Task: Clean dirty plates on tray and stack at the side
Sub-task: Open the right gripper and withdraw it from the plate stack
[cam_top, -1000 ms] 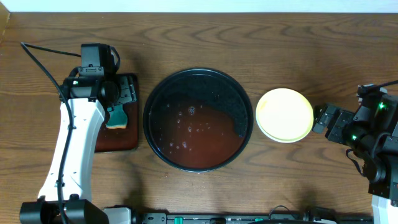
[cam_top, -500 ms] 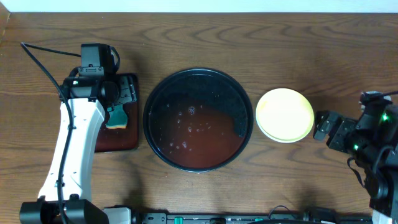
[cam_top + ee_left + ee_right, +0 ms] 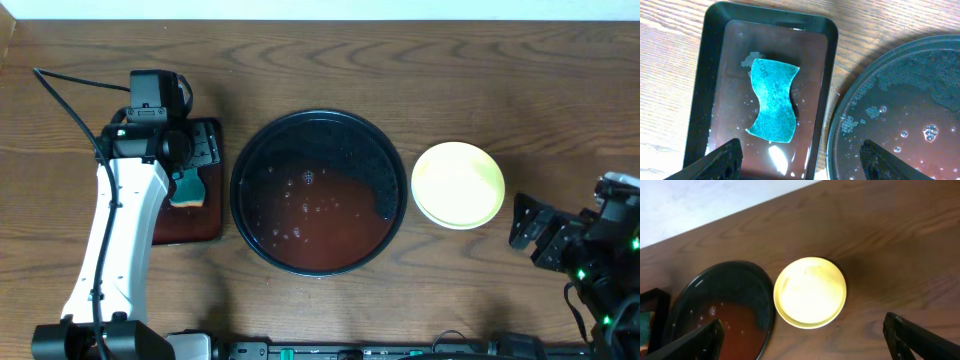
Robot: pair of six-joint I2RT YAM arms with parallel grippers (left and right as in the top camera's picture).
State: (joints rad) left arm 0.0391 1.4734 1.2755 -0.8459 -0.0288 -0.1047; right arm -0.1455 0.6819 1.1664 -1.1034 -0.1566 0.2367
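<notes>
The round black tray (image 3: 256,140) sits mid-table, holding reddish-brown water and foam; it also shows in the left wrist view (image 3: 840,130) and the right wrist view (image 3: 747,272). No plates lie in it. A pale yellow plate (image 3: 458,184) lies on the wood to its right, seemingly topping a stack; it shows in the right wrist view (image 3: 810,292). The mint-blue plates are hidden. My left gripper (image 3: 799,162) is open and empty over the rectangular tray. My right gripper (image 3: 802,340) is open and empty, right of the yellow plate.
A small rectangular black tray (image 3: 205,225) with murky water holds a teal sponge (image 3: 774,100) at the left, close beside the round tray. The left arm (image 3: 110,240) stretches along the table's left side. Bare wood lies behind the trays.
My right arm has drawn back toward the front right, away from the yellow plate. The left arm and the plate have not moved.
</notes>
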